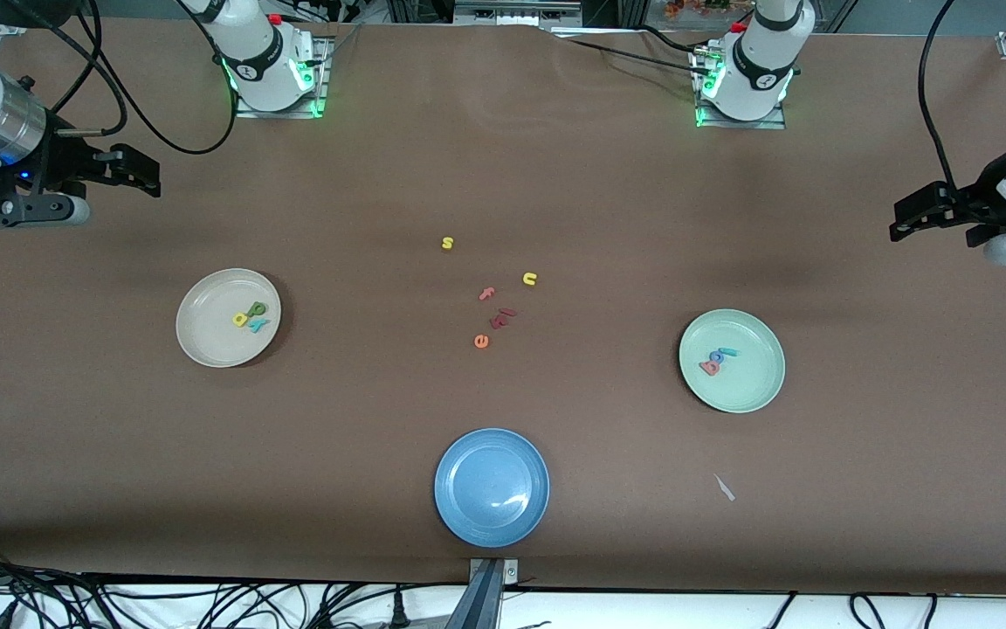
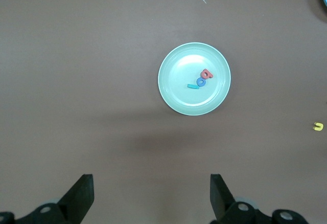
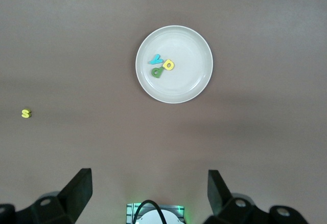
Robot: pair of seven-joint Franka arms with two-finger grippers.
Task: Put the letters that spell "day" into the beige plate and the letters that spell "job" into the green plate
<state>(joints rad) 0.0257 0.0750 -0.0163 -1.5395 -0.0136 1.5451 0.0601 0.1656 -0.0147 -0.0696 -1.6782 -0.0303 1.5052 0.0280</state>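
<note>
Letters d, a, y (image 1: 251,318) are seen lying in the beige plate (image 1: 206,345); j, o, b (image 1: 716,360) are seen in the green plate (image 1: 752,393). Left gripper (image 1: 913,218) and right gripper (image 1: 138,173) are held open and empty above the table's ends.

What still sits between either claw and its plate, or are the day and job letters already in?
Nothing visible blocks either. The d, a, y lie in the beige plate, the j, o, b in the green plate. Left claw and right claw hang open, empty, at the table ends.
</note>
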